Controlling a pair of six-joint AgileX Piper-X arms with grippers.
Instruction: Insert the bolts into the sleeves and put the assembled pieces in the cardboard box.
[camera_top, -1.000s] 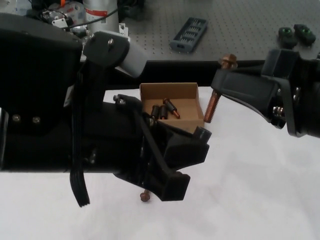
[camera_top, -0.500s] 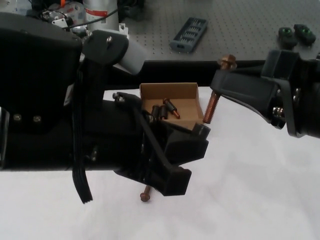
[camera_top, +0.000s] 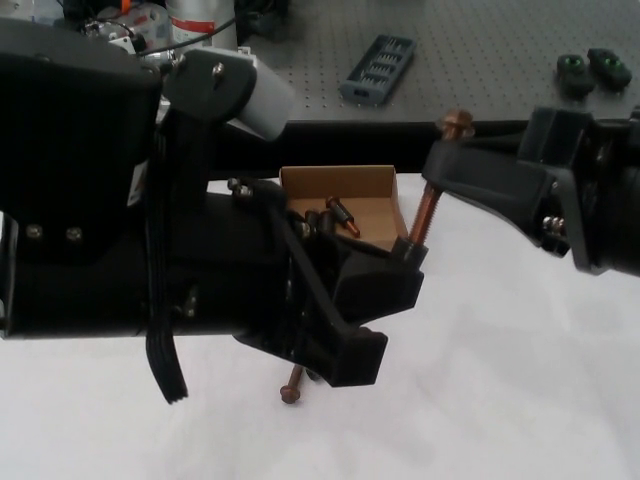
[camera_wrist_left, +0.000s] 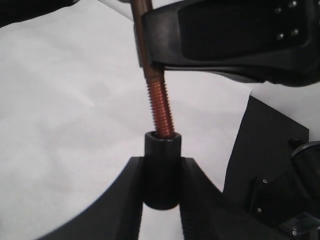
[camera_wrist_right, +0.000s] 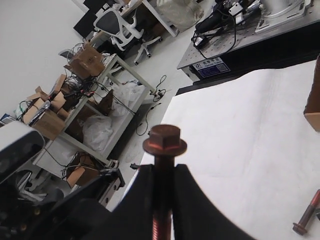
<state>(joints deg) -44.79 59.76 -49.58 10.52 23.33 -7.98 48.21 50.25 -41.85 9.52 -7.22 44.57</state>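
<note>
Copper bolt (camera_wrist_left: 159, 107), clamped by the right gripper (camera_wrist_right: 162, 197), stood at the mouth of the sleeve (camera_wrist_left: 161, 150) the left gripper (camera_wrist_left: 161, 180) pinched; tilt could jam it.

Finding: the bolt (camera_wrist_left: 159, 107) is copper-coloured along head and thread, the sleeve (camera_wrist_left: 161, 150) is plain matte black, and the left gripper (camera_wrist_left: 161, 175) and right gripper (camera_wrist_right: 162, 192) are black throughout. The cardboard box (camera_top: 335, 180) is tan-brown, the pieces (camera_top: 328, 220) in it are dark with copper-coloured ends, and the loose bolt (camera_top: 292, 386) shows the same copper tone against the plain white sheet (camera_top: 500, 380). The table top (camera_top: 480, 40) is grey with a regular grid of small holes, the ribbed block (camera_top: 377, 68) is blue-grey, and the two black items (camera_top: 592, 68) have green centres.
</note>
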